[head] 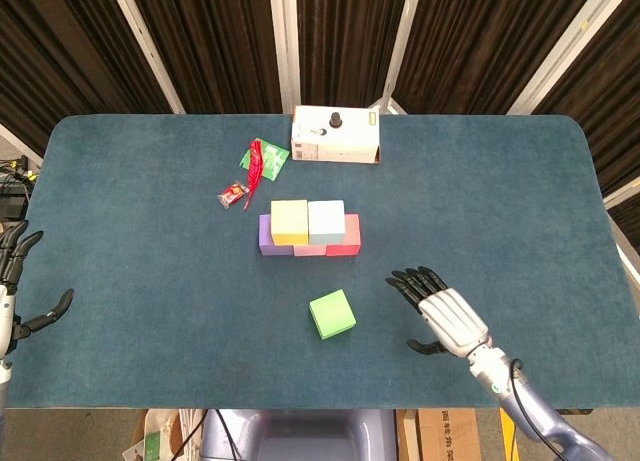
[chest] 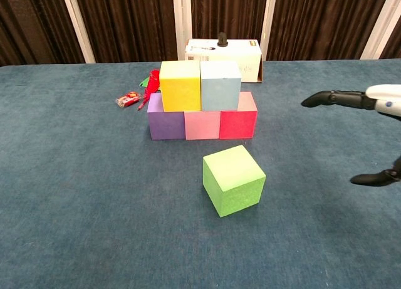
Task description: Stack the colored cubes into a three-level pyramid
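Now green cube (head: 332,314) lies left of right hand (head: 447,319), apart; fingers spread, empty.

Right hand (head: 447,318): white, glossy shell over the back of the palm, with ridged segments where the fingers begin. Fingers (head: 412,282) are black and slender, the thumb black as well. The wrist narrows to a pale collar; a thin dark cable runs beside it. The forearm (head: 545,431) behind is smooth silver-grey with a bluish sheen. In the chest view the same hand shows a white shell edge carrying a small blue mark.

Left hand (head: 12,281): only partly in frame at the edge; black fingers and black thumb, pale body.
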You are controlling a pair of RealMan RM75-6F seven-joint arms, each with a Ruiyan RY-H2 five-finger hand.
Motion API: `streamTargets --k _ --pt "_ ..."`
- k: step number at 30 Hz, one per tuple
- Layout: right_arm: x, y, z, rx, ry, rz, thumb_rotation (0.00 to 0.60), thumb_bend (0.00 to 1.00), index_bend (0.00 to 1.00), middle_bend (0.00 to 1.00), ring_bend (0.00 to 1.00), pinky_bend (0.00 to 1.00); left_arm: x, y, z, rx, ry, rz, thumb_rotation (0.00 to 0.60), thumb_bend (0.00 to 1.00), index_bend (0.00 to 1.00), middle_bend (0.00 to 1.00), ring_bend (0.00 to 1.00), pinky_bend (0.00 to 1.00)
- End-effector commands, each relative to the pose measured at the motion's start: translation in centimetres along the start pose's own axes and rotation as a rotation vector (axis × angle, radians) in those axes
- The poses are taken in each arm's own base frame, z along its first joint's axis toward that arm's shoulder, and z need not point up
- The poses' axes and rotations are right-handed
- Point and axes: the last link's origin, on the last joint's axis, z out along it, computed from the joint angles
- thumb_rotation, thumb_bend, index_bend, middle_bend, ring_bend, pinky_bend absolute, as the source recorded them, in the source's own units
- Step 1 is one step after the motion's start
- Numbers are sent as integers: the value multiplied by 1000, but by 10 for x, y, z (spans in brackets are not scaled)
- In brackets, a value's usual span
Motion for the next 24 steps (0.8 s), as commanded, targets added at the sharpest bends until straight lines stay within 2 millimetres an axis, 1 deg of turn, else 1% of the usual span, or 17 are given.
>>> streamTargets --k 1,4,6,14,17,24 --pt "-1 -21 21 38 -12 -5 600 240 88 82 0 0 -2 -1 3 7 -5 -5 600 354 118 11 0 0" --pt "-3 -31 32 53 -25 -21 600 241 99 90 0 0 -5 -1 8 8 -2 -4 600 354 118 11 0 0" --pt "-6 -37 39 63 -41 -30 600 241 102 95 0 0 -8 -1 14 16 2 -5 600 354 118 11 0 0" --pt "-17 -54 56 92 -75 -33 600 241 120 116 0 0 -20 0 34 31 -4 -10 600 353 118 11 0 0" --pt "-22 -59 63 104 -82 -31 600 242 129 126 0 0 -25 1 40 41 -7 -19 600 354 118 11 0 0" --pt "-29 -64 79 114 -97 -31 600 241 149 154 2 0 -29 1 47 49 -5 -17 600 353 118 11 0 0"
